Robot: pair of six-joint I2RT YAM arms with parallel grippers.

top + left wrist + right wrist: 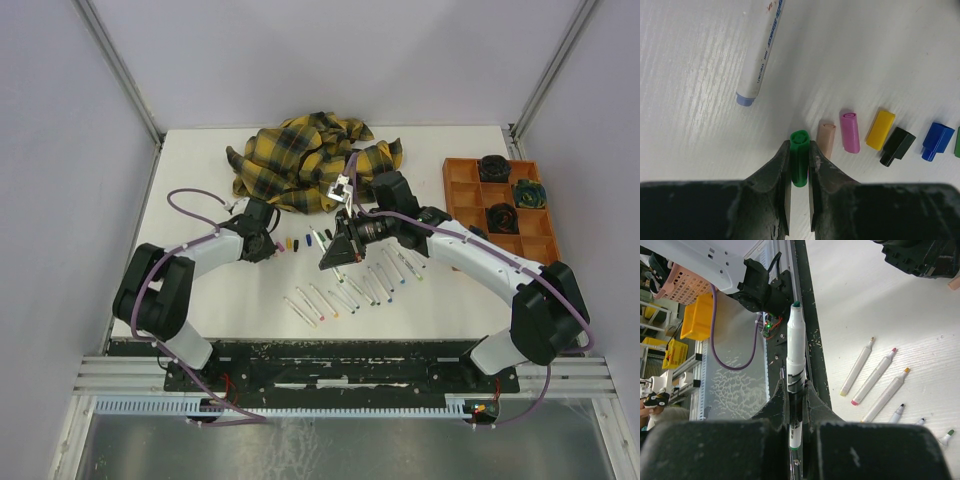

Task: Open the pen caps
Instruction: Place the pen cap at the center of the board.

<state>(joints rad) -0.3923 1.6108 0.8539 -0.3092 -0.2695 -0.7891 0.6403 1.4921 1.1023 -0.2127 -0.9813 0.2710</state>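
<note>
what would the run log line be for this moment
left gripper: shut on green cap | right gripper: shut on pen, tip bare | loose caps: row on table

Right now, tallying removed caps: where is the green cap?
Left wrist view: the green cap is pinched in the left gripper, immediately left of the beige cap, with the pink cap next along.

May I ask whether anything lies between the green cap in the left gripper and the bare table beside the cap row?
Nothing visible does: the left gripper holds the green cap beside the beige cap ending the row; the loose pen lies farther off.
</note>
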